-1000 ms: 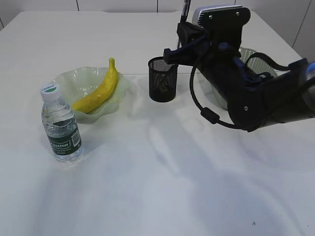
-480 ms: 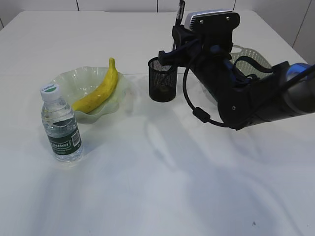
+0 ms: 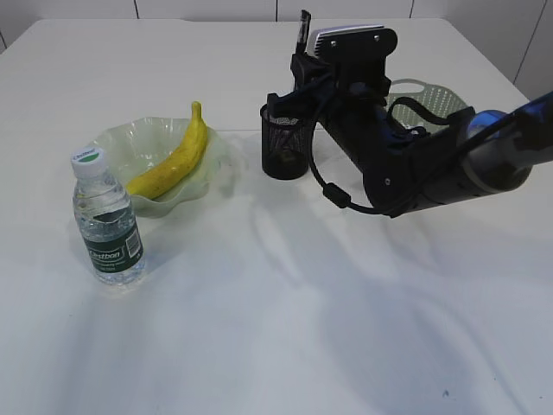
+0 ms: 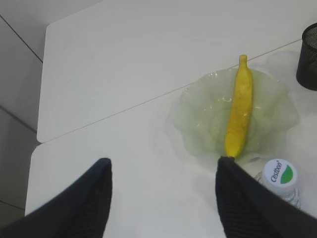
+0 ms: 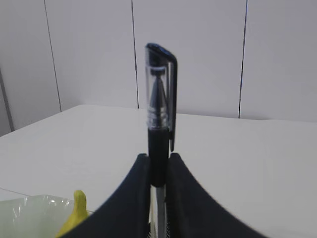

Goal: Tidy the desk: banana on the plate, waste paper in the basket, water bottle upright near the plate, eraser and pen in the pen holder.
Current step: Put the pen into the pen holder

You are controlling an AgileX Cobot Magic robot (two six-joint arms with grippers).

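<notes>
A black pen point(image 3: 303, 28) stands upright with my right gripper point(image 3: 299, 67) shut on its barrel, just above the right rim of the black mesh pen holder point(image 3: 284, 145). In the right wrist view the capped pen point(image 5: 159, 109) rises from between the closed fingers of the right gripper point(image 5: 158, 157). The banana point(image 3: 174, 158) lies on the green glass plate point(image 3: 115, 141). The water bottle point(image 3: 107, 220) stands upright in front of the plate. My left gripper point(image 4: 163, 161) hangs open and empty, above the table left of the plate point(image 4: 195, 121). Eraser and waste paper are out of view.
A white mesh basket point(image 3: 435, 98) stands behind my right arm, partly hidden by it. The left wrist view also shows the banana point(image 4: 239, 106), the bottle's cap point(image 4: 280, 173) and the pen holder's edge point(image 4: 309, 57). The table's back-left edge runs nearby.
My right arm has moved left with the pen, bringing it from just right of the pen holder to just over it. The left gripper has stayed still.
</notes>
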